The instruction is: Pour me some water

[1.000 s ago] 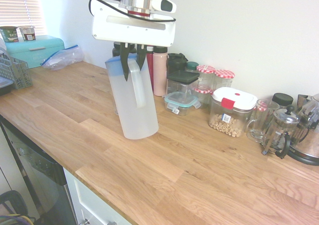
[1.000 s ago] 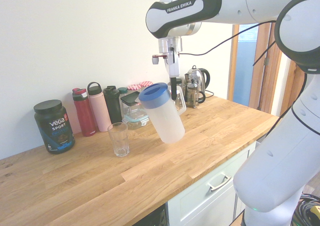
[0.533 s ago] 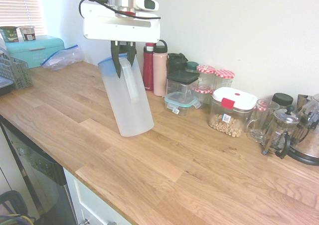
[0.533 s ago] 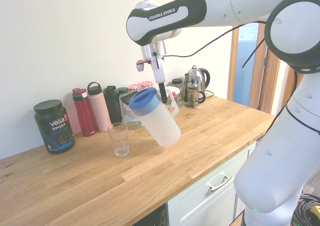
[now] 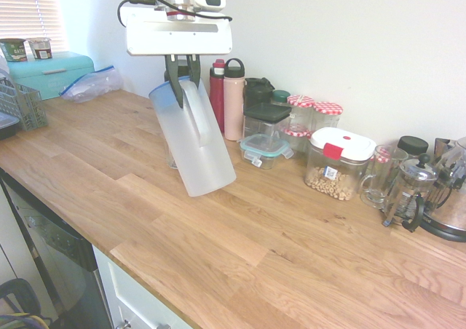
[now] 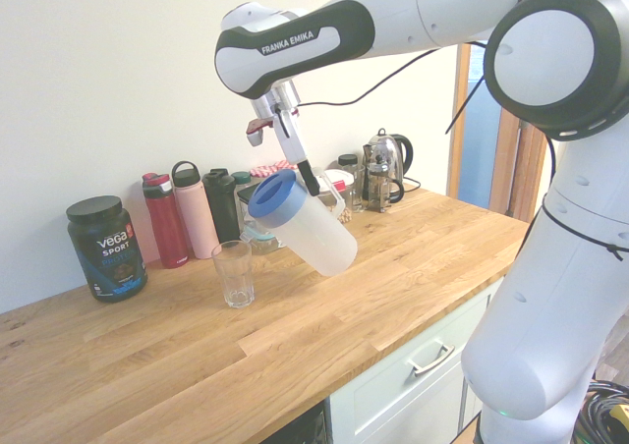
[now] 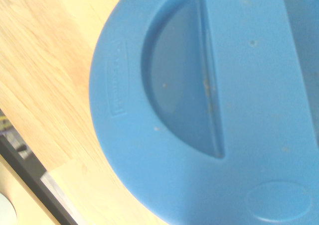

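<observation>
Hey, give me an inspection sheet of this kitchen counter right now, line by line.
Surface: wooden counter, dry as far as can be seen.
Job's things: pitcher with blue lid, lifted clear of the counter and tilted, lid end toward the empty glass standing upright.
Clutter: bottles, protein tub, storage jars, cereal container, French press and kettle along the wall.
Gripper: gripper shut on the pitcher's handle.
Cables: rig's, and the kettle's cord on the counter.
Surroundings: teal bread box, plastic bag, cabinet drawer below.
</observation>
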You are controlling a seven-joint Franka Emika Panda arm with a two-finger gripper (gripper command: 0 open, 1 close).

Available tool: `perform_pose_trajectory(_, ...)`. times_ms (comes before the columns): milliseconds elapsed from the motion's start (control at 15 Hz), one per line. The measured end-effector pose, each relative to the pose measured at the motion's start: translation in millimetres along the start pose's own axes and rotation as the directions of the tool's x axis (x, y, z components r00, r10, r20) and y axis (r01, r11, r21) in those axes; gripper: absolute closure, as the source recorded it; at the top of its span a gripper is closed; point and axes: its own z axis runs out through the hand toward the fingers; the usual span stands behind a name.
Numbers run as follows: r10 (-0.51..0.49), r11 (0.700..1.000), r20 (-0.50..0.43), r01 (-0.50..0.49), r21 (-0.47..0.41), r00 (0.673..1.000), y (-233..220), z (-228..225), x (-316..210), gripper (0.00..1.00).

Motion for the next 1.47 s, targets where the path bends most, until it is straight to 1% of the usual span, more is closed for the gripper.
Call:
perform_pose_trajectory(267,-0.018,0.997,0.03,0.02,-0.081,0.999,-22.6,0.6,21.0,1.0)
perform_pose_trajectory(467,-0.022,0.99,0.062,0.03,-0.134,0.998,-26.2,8.7,31.5,1.0)
perform_pose_trajectory(1200,-0.029,0.966,0.086,0.05,-0.254,0.996,-61.0,5.0,38.4,1.0)
perform_pose_trajectory(1467,-0.038,0.951,0.11,0.07,-0.302,0.993,-70.5,9.7,47.4,1.0)
